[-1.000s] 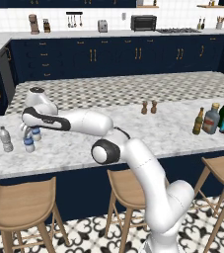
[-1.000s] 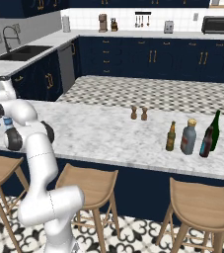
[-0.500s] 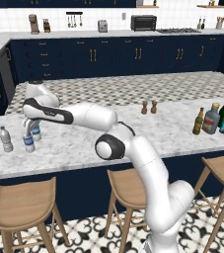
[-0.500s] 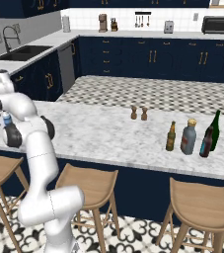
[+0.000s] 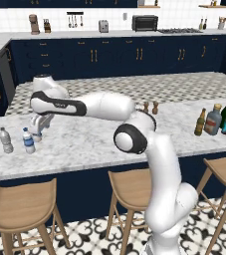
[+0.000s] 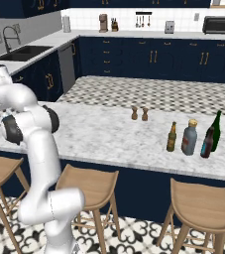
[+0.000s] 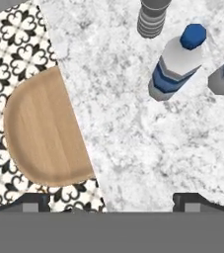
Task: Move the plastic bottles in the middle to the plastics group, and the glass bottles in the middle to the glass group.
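Here, pincer [image 5: 36, 133] spread wide and empty, blue-label bottle [image 7: 175, 64] ahead — just beside, not touching — greyish bottle [image 5: 6, 140] near

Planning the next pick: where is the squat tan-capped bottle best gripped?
Probably by the neck just under its cap, from above: the squat bottle stands upright, its body looks wide, and the olive-brown bottle and dark brown bottle crowd both sides.
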Motion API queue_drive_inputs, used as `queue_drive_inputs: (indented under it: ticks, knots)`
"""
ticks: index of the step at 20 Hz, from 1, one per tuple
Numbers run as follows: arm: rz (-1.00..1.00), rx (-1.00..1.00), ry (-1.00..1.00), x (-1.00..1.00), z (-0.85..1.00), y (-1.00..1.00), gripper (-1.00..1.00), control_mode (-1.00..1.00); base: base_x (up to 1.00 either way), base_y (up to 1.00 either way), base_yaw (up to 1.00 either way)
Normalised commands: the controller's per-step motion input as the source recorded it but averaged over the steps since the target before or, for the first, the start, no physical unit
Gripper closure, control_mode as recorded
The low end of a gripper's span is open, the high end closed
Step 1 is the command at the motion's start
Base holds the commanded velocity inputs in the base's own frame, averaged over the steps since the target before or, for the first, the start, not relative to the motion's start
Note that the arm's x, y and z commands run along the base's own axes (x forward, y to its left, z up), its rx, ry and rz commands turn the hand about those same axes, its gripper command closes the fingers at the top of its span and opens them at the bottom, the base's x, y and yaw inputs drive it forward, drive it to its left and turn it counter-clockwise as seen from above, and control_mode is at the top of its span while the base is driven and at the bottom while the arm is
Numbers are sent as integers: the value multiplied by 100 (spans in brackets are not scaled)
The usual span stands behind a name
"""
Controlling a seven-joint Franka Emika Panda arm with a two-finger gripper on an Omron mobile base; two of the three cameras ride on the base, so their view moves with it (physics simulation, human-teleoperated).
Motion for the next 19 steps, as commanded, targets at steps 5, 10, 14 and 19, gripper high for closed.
queue_drive_inputs:
  ticks: [5, 10, 14, 19]
  knots:
    - [-2, 13, -10, -99, -16, -100, -100, -100, 0, 0, 0]
    - [-5, 9, -3, -76, -1, -97, -100, -100, 0, 0, 0]
    - [-6, 2, 0, -44, 76, -62, -100, -100, 0, 0, 0]
    - [-13, -1, 1, -17, 100, -71, -100, -100, 0, 0, 0]
